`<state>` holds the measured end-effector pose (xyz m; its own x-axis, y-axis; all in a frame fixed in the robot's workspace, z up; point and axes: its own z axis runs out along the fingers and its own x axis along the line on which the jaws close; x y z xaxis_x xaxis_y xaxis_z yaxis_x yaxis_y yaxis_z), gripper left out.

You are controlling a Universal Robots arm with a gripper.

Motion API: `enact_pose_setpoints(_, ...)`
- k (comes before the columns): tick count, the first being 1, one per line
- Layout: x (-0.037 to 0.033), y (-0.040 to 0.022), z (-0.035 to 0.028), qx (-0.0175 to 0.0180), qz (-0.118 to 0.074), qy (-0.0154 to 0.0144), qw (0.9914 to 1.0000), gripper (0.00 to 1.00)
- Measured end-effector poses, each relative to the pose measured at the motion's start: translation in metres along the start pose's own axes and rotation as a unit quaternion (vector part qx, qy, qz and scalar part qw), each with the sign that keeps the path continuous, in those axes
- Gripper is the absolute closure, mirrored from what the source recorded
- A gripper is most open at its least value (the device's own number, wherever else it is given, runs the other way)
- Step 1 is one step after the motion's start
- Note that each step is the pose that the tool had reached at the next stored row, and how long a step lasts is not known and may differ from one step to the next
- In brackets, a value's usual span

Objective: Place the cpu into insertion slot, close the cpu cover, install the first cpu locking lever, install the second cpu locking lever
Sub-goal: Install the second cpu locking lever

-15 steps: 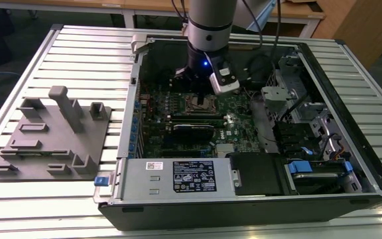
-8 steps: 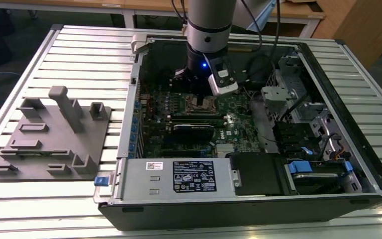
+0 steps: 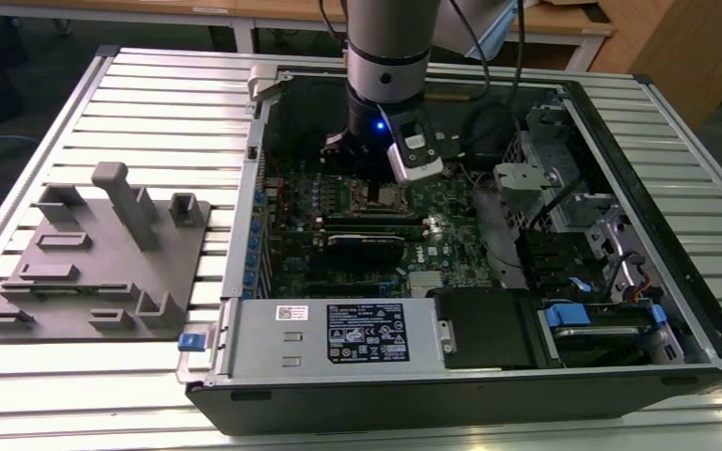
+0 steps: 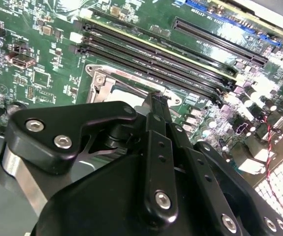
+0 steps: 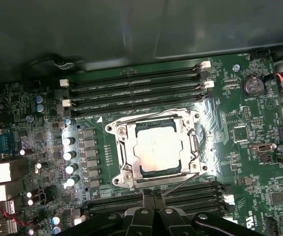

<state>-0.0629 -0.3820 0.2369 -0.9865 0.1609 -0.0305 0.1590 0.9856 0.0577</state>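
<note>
Silver-grey cpu (image 5: 159,151) lies flat, face up, squarely in the insertion slot (image 5: 119,156); hand (image 5: 153,195) pressed together.

Dull silver cpu (image 5: 157,150) inside a shiny silver cpu cover (image 5: 123,147). Green board (image 5: 249,152) with black memory slots (image 5: 131,88). Black gripper (image 4: 157,101). Grey block (image 3: 98,258) on pale ribbed table (image 3: 148,103).

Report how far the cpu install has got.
Done: the cpu sits in the insertion slot, with the cpu cover down around it. In hand: the tool is beside the socket, at a thin lever. Left: I cannot tell whether either lever is latched.
</note>
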Motion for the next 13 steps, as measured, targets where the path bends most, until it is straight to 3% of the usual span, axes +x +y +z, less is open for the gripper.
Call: enact_pose_setpoints(13, 0.0011, -0.0008, 0.0038, 0.0008, 0.0, -0.0001, 1.0, 0.89)
